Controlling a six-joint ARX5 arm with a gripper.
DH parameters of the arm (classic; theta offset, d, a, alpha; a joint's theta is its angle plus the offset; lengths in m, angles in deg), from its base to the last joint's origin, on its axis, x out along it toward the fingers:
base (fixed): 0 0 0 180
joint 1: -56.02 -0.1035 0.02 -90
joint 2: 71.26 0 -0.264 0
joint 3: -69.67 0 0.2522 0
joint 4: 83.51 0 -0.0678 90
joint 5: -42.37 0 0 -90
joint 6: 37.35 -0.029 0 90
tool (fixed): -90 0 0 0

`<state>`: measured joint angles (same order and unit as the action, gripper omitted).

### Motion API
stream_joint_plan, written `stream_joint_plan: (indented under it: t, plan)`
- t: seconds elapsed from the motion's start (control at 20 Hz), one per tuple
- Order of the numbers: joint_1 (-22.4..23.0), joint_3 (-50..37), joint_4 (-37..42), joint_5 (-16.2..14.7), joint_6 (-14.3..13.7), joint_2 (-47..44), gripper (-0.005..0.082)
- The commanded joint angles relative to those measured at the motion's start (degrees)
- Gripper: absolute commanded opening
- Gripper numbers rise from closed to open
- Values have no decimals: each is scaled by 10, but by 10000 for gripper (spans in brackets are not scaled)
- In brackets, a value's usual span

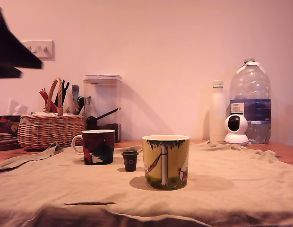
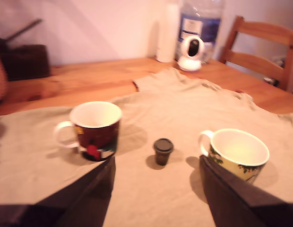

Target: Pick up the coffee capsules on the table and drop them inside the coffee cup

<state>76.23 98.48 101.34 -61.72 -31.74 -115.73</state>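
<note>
My gripper (image 2: pixel 157 189) raised above the cloth (image 2: pixel 175 99), jaws spread and empty, coffee capsule (image 2: pixel 163 150) upright between them, coffee cup (image 2: pixel 237 153) beside.

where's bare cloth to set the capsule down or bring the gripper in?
Free: cloth in front of the dark red mug and coffee capsule, and the wide stretch on the exterior view's right of the yellow-green mug. Tight: the capsule's gaps to either mug. Crowded along the wall: basket, canister, bottles.

One capsule (image 1: pixel 130 160), two mugs (image 1: pixel 166 161), two bottles (image 1: pixel 250 101).
</note>
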Motion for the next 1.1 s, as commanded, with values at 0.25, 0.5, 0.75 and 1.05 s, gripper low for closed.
stream_joint_plan:
  t: [0.25, 0.5, 0.75, 1.05]
  plan:
    - [6, -8, 141, -28, -28, -150, 514]
    - [6, -8, 243, -65, -32, -257, 514]
    - [6, -8, 340, -74, -32, -371, 514]
    - [8, -7, 415, -82, -37, -483, 514]
